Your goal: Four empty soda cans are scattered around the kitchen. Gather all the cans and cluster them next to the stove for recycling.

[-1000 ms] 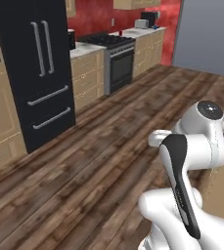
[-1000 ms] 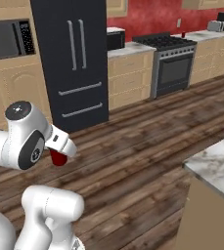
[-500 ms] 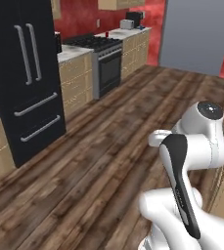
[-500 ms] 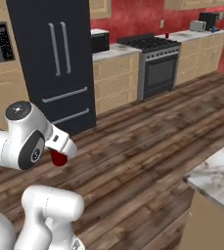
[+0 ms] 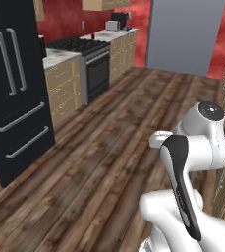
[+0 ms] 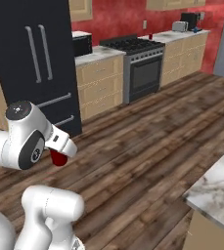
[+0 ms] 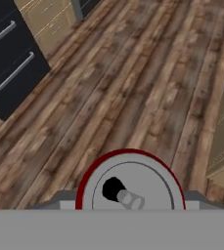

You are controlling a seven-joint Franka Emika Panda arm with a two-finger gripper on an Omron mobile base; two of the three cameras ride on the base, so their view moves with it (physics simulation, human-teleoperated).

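The gripper point(image 7: 128, 207) is clamped on a red soda can point(image 7: 129, 185), silver top facing the hand camera, carried above the wooden floor point(image 5: 109, 147). The stove point(image 6: 138, 61) stands far ahead along the wall, past the black fridge point(image 5: 13, 88) (wide bare floor between). A marble tabletop point(image 6: 216, 188) edge lies right.

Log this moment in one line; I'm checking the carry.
phase: carrying | gripper: shut on red can | stove: ahead, past fridge | floor: wood
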